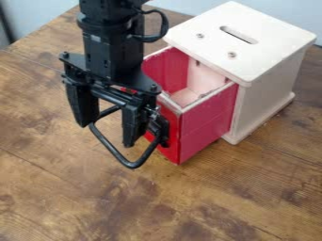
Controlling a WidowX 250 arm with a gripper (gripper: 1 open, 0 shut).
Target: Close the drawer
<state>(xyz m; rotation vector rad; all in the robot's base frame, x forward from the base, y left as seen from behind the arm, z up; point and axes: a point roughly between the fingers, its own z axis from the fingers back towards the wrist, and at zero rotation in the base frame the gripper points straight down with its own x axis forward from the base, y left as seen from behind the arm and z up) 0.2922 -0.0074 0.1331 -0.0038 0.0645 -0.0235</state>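
Note:
The red drawer (191, 122) stands pulled out of the cream-white cabinet (258, 66) toward the front left, and its pale inside (195, 80) shows. A black bracket (157, 127) on its front carries a large black loop handle (126, 162) that reaches out to the front left. My black gripper (104, 127) hangs just left of the drawer front, over the loop handle. Its two fingers (78, 102) stand apart, one on each side of the handle's upper bar. I cannot tell whether they touch the handle.
The cabinet's slotted top (239, 33) sits at the back right on a wooden table (75, 202). My arm's black body (113, 33) rises at the back left. The table's far edge (38, 38) runs behind it.

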